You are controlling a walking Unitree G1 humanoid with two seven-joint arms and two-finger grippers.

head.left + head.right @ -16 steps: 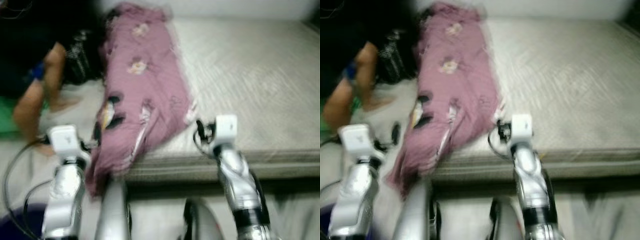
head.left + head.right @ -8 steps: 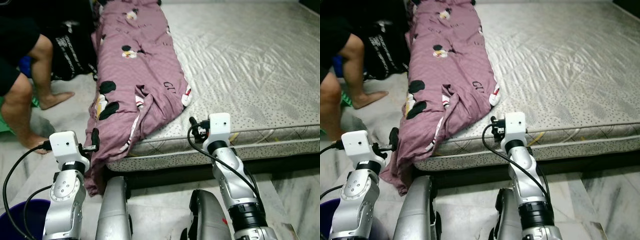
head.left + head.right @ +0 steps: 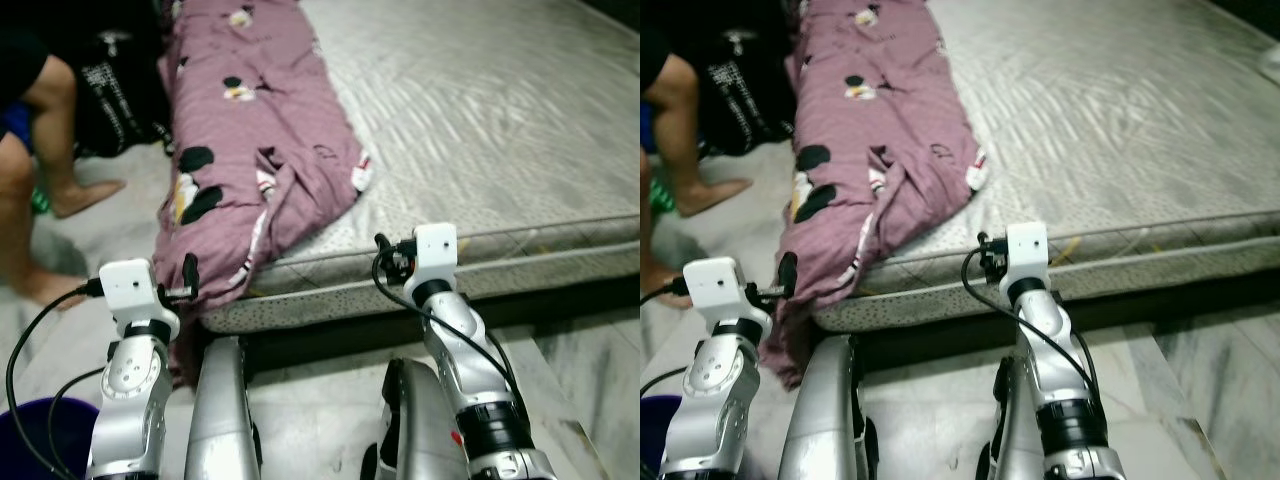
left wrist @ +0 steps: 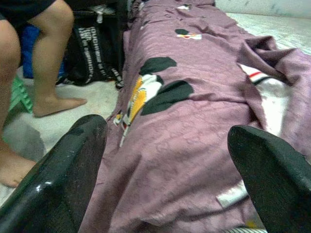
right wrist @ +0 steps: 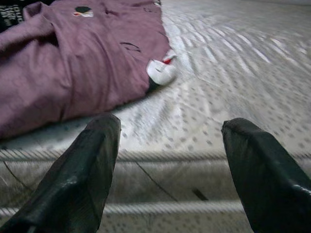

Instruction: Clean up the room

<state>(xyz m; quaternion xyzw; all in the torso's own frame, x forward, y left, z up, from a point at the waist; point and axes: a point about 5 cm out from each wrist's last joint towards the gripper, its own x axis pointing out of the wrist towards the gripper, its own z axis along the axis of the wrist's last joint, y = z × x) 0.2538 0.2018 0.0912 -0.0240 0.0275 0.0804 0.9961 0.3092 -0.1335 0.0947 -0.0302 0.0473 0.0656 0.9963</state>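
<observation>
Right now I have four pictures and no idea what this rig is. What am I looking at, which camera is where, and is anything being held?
A humanoid robot stands at a bed. Two pictures come from its head, looking down past its silver arms; two come from its wrists, looking along black fingers. The left gripper is open, facing a purple blanket that hangs off the mattress edge. The right gripper is open near the mattress side. Neither holds anything. A person's leg and a black bag are on the floor beside the bed.

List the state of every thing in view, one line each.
purple blanket: crumpled, lying along the mattress's left side, one end hanging off the edge toward the floor.
mattress: bare, no sheet.
left claw: open, facing the blanket.
right claw: open, at the mattress edge.
black bag: standing on the floor.
</observation>
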